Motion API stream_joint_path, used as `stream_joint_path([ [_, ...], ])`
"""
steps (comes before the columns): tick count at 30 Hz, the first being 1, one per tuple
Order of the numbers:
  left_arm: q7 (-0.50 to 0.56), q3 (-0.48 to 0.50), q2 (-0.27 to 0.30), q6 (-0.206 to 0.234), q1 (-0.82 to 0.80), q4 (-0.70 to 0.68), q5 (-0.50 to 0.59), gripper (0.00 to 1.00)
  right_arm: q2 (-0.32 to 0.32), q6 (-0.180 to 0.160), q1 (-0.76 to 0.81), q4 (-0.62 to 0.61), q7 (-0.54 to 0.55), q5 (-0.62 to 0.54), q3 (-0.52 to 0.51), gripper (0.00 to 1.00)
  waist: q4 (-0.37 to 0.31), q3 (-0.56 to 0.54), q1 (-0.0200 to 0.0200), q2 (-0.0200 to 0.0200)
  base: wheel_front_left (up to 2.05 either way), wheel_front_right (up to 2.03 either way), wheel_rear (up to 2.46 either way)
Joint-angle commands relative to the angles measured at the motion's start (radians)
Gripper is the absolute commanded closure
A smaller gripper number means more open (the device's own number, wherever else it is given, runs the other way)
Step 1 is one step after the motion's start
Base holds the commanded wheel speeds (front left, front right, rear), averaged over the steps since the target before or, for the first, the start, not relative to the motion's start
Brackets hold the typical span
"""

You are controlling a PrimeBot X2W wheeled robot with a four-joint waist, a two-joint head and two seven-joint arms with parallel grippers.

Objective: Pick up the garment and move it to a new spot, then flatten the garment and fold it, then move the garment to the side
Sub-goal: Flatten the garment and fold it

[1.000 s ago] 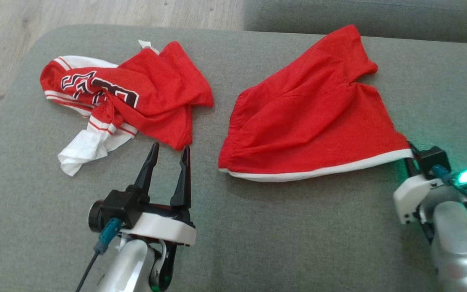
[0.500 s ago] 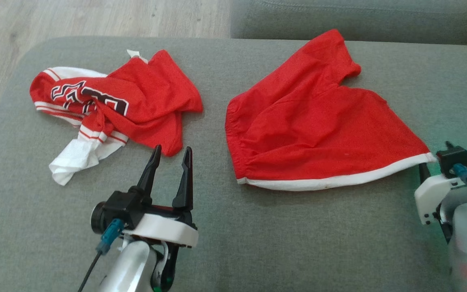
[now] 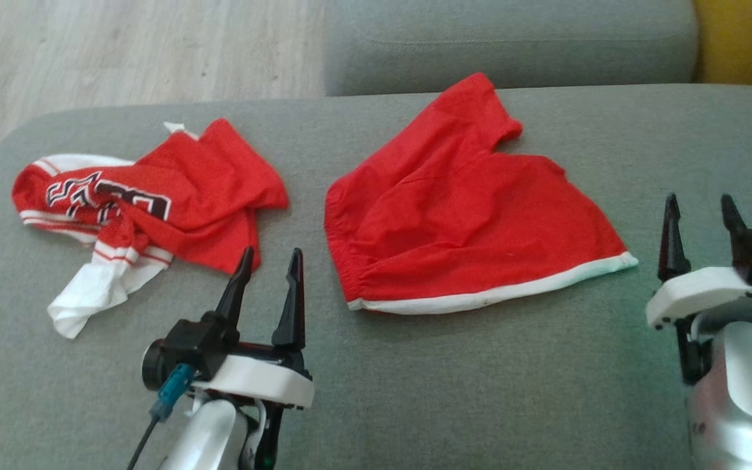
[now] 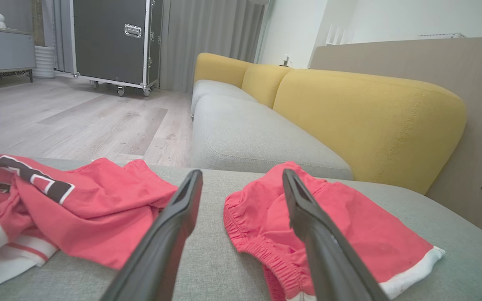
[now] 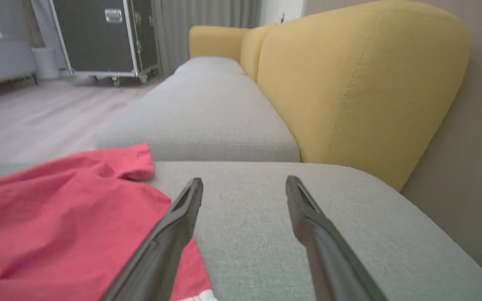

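The red fabric shorts with a white hem band point(image 3: 467, 215) are lying spread but rumpled near the middle of the grey upholstered sofa cushion point(image 3: 480, 391). One leg is bunching up toward 12 o'clock and the gathered waistband is sitting at the 8 o'clock side. At 9 o'clock from them, well apart, a crumpled red-and-white jersey with black lettering point(image 3: 154, 196) is lying in a heap.

The right pincer point(image 3: 699, 200) is standing wide apart and holding nothing, just beside the hem's corner at 4 o'clock of the shorts and not touching the cloth. The left pincer point(image 3: 271, 252) is also gaping wide and empty, hovering at 7 o'clock of the shorts, between the two garments.

Judging from this layout, the move to a new spot is looking finished and the flattening step is coming up.

The next move is probably calling for both arms. One pincer would be closing on the waistband edge and the other on the hem corner, then drawing them apart to smooth the wrinkles and free the bunched leg. The thin cloth is likely to be dragging rather than sliding on the cushion.
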Motion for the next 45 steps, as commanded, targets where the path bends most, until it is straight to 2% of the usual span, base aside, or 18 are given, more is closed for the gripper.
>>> stream_joint_path([
  [1, -0.01, 0.04, 0.002, 0.002, -0.024, -0.034, 0.001, 0.0, 0.004, 0.004, -0.004, -0.049, -0.013, 0.041, 0.044, 0.0, -0.014, -0.01, 0.0001, 0.0, 0.0, 0.0, 0.0],
  [7, -0.01, 0.054, 0.002, -0.009, -0.003, -0.038, -0.003, 0.0, 0.008, 0.004, 0.187, -0.329, -0.013, 0.352, 0.245, 0.0, -0.044, -0.012, 0.0001, 0.0, 0.0, 0.0, 0.0],
  [10, -0.01, 0.057, 0.002, -0.014, 0.006, -0.031, -0.004, 0.0, 0.009, 0.004, 0.275, -0.401, -0.014, 0.41, 0.299, 0.0, -0.053, -0.005, 0.0001, 0.0, 0.0, 0.0, 0.0],
  [18, -0.01, 0.055, 0.002, -0.025, -0.002, -0.017, -0.002, 0.0, 0.009, 0.004, 0.291, -0.444, -0.014, 0.427, 0.303, 0.0, -0.062, 0.012, 0.0001, 0.0, 0.0, 0.0, 0.0],
  [28, 0.015, -0.069, 0.002, -0.071, -0.074, 0.198, -0.023, 0.0, 0.009, 0.004, 0.276, -0.442, -0.014, 0.432, 0.281, 0.0, -0.064, 0.052, 0.0001, 0.0, 0.0, 0.0, 0.0],
  [45, 0.031, -0.15, 0.002, -0.098, -0.206, 0.366, -0.055, 0.0, 0.009, 0.004, 0.244, -0.435, -0.014, 0.427, 0.291, 0.0, -0.109, 0.111, 0.0001, 0.0, 0.0, 0.0, 0.0],
])
